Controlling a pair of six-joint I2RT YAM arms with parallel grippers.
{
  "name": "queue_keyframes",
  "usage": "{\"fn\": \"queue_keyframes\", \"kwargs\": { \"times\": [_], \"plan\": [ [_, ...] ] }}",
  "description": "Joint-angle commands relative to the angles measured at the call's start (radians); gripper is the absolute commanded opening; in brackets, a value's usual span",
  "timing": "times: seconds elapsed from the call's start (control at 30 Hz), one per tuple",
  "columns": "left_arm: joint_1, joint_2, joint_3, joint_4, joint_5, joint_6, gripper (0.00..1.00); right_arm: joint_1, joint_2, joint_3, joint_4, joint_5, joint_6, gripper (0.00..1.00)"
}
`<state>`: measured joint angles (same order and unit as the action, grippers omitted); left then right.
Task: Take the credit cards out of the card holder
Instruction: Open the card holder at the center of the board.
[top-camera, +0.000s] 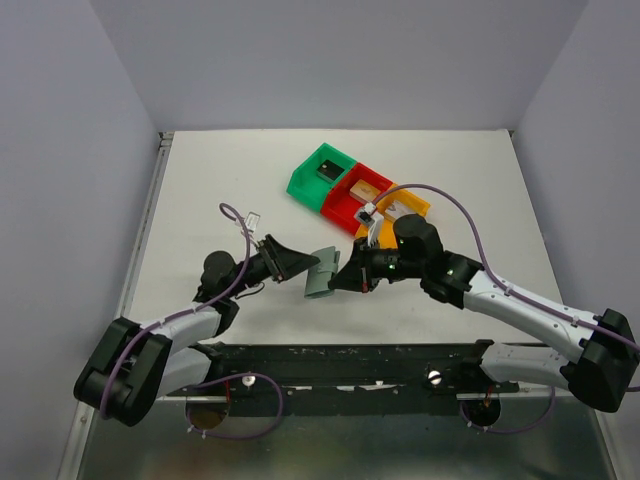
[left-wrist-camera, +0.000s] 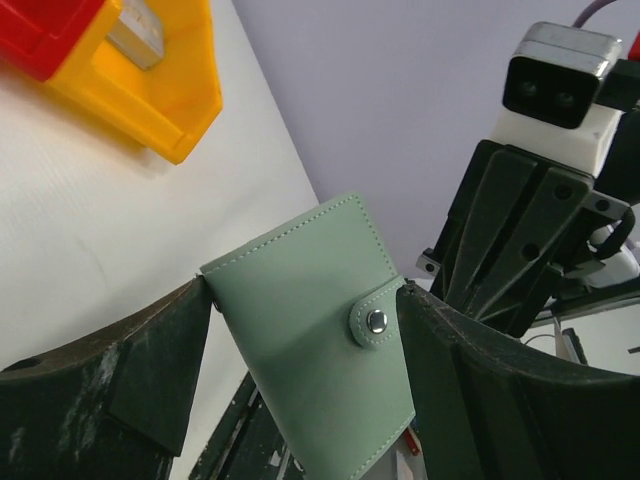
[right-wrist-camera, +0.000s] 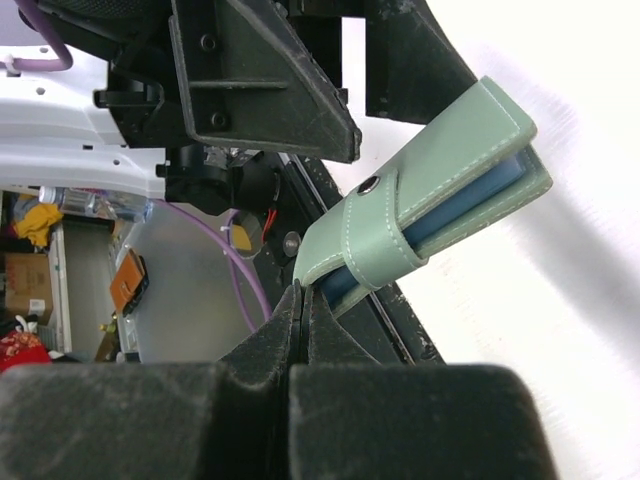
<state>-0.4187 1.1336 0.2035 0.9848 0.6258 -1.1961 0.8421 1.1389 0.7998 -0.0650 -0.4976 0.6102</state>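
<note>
The card holder is a pale green snap-shut wallet, held off the table between both grippers. My left gripper spans its width, one finger against each side edge of the card holder. My right gripper is shut, its tips pinching the lower corner of the card holder's cover. The strap is snapped; a blue inner layer shows between the covers. A black card lies in the green bin, a tan card in the red bin, and a silver-grey card in the orange bin.
Green bin, red bin and orange bin stand in a diagonal row behind the right arm. A small clear piece is fixed to the left arm at the end of its cable. The dark base rail runs along the near edge.
</note>
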Motion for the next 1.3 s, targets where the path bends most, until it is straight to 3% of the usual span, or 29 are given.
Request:
{"fn": "queue_keyframes", "kwargs": {
  "times": [0.0,0.47,0.8,1.07,1.13,1.27],
  "plan": [
    [0.006,0.022,-0.016,0.23,0.066,-0.062,0.82,-0.003,0.004,0.022,0.047,-0.025,0.003,0.01],
    [0.009,-0.057,-0.018,0.177,0.048,-0.042,0.58,-0.005,-0.022,-0.01,0.024,0.027,-0.006,0.0],
    [0.012,-0.146,-0.019,0.08,0.037,-0.014,0.52,-0.005,-0.036,-0.019,0.016,0.042,-0.001,0.0],
    [0.012,-0.187,-0.019,0.051,0.041,-0.007,0.35,-0.006,-0.031,-0.014,0.005,0.042,0.006,0.01],
    [0.012,-0.202,-0.012,0.025,0.041,0.004,0.3,-0.005,-0.037,-0.011,-0.004,0.05,0.007,0.09],
    [0.012,-0.235,0.005,-0.031,0.041,0.026,0.19,-0.006,-0.054,0.006,-0.033,0.067,0.008,0.38]
  ]
}}
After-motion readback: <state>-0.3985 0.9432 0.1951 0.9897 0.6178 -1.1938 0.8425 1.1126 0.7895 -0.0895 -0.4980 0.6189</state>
